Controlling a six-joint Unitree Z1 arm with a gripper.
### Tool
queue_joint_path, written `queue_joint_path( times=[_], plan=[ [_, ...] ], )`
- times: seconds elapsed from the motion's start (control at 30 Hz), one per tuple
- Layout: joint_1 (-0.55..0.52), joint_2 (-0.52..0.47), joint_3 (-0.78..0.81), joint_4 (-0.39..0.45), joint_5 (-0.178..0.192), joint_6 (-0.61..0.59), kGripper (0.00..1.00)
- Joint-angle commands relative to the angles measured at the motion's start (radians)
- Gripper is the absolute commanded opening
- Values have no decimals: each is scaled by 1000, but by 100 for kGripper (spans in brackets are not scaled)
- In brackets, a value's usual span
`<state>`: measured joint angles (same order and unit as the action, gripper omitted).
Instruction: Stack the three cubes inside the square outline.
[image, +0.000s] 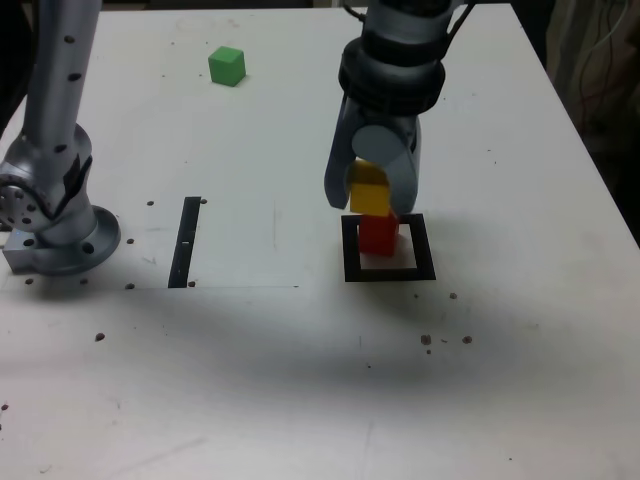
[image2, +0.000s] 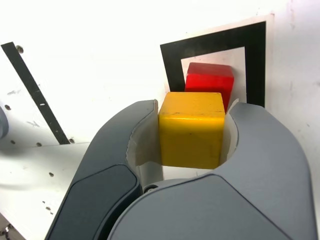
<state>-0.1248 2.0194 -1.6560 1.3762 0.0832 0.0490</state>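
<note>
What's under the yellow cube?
Below the yellow cube, held in the gripper, you can see part of the red cube, sitting inside the square outline. The red cube's top is partly covered, so I can't tell if they touch.

The cube gripped by the arm (image2: 191, 132) is yellow, deepening to orange-gold on its shaded face. The cube in the outline (image2: 209, 80) is solid red; the far cube (image: 227, 66) is plain green. The square outline (image: 424, 246) is black around white. The left strip (image: 185, 242) is black, the tabletop (image: 260, 380) white with dark specks, the gripper (image2: 191, 107) grey.
</note>
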Motion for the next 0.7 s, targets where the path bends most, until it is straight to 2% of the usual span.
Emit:
queue_joint_path(
  times=[0.0, 0.17, 0.33, 0.5, 0.57, 0.67],
  plan=[
    [2, -5, 20, -25, -5, 1, 30],
    [2, -4, 59, -73, -6, 2, 34],
    [2, -5, 64, -83, 7, 2, 42],
    [2, -6, 61, -93, 16, 3, 45],
    [2, -7, 61, -94, 19, 4, 48],
    [2, -9, 62, -96, 21, 6, 59]
  ],
)
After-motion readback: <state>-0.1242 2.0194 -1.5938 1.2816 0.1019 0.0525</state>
